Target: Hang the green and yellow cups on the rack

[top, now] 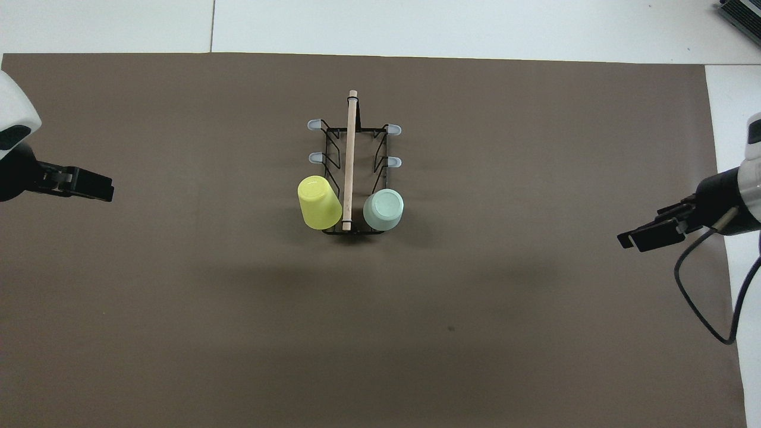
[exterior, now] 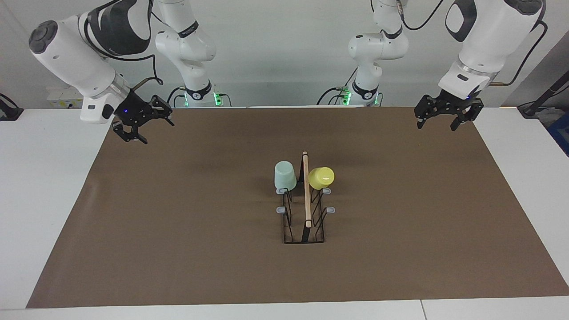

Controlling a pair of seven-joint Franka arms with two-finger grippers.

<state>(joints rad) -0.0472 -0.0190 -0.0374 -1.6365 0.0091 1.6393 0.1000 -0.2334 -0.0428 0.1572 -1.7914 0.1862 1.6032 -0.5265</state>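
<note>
1. Facing view and overhead view alike showed the rack [exterior: 304,209] standing on the brown mat [exterior: 178,231], about midway between the two arms' ends of the table. It was seen as a narrow black wire frame with a light wooden rod [top: 349,157] laid along its top and grey-tipped prongs [top: 313,125] set out on both sides.
2. The rack's long axis, and the rod with it, was seen to run straight away from the robots.
3. The green cup [exterior: 285,175] was hung mouth down on the prong nearest the robots on the side toward the right arm's end of the table. It was seen as pale mint, tapered, handleless and close to upright.
4. The yellow cup [exterior: 321,177] was hung on the matching prong on the side toward the left arm's end. It was bright yellow, of like size, and tilted, its closed base leaning outward from the rod.
5. The four remaining prongs were seen bare.
6. No readable writing was made out on the cups or the rack.
7. The right gripper [exterior: 142,124] was held above the mat's corner by the right arm's base, its fingers spread apart and nothing held.
8. The left gripper [exterior: 444,116] was held above the mat's corner by the left arm's base, likewise spread wide and empty.
</note>
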